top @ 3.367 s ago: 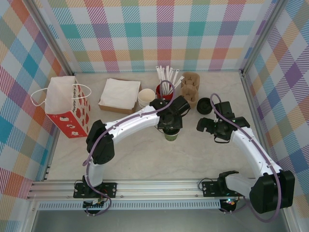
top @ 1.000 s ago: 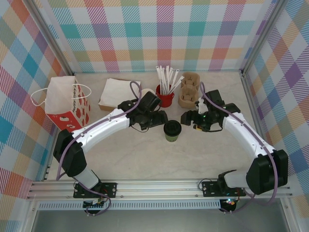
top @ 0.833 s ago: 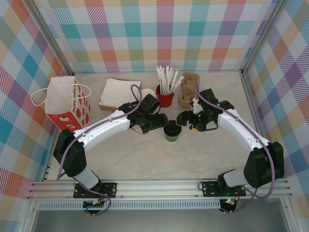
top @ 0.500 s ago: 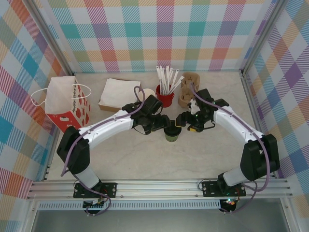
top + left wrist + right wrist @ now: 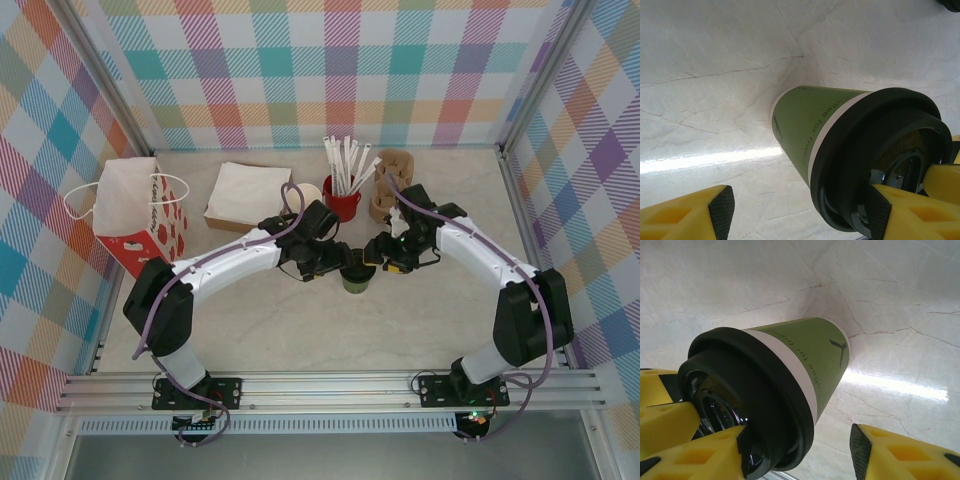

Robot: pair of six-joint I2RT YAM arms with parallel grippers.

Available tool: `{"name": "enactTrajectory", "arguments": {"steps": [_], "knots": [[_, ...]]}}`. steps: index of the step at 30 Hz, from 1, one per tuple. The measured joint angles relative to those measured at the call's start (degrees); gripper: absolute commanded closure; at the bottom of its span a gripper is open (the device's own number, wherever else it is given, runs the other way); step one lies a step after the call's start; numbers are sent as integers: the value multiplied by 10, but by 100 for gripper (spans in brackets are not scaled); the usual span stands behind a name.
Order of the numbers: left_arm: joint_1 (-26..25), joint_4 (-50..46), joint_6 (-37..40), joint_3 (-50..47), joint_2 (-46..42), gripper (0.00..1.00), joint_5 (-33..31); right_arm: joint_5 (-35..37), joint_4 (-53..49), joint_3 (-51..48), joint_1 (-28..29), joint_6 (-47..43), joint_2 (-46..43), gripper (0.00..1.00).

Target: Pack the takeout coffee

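1. Green takeout coffee (image 5: 356, 274), black lid (image 5: 875, 150) on, stands upright on the worktop (image 5: 300, 330) at frame centre.
2. Left gripper (image 5: 334, 262) flanks it from the left, right gripper (image 5: 380, 262) from the right; both sets of fingers (image 5: 685, 215) are spread around the lid, not yet pinching.
3. Red paper bag (image 5: 140, 225), upper left, gapes open; contents hidden. Left arm is nearer it.

Takeout coffee (image 5: 356, 274): green paper cup, black lid on, upright on table (image 5: 300, 330).
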Motion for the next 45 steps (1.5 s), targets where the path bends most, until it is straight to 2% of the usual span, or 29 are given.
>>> {"name": "enactTrajectory", "arguments": {"steps": [13, 23, 33, 40, 42, 45], "knots": [[0, 10, 0, -4, 3, 33, -2, -4, -2, 4, 0, -3, 12, 49], [0, 37, -3, -21, 2, 41, 5, -6, -15, 13, 0, -14, 24, 51], [0, 51, -4, -29, -1, 42, 9, -7, -26, 23, 0, -26, 31, 52], [0, 40, -4, -18, -1, 38, 6, -5, -24, 27, 0, -26, 27, 50], [1, 25, -2, -8, 0, 35, 2, -3, -24, 28, 0, -26, 26, 48], [2, -3, 1, 14, 8, 25, -11, 5, -23, 30, 2, -23, 24, 41]]}}
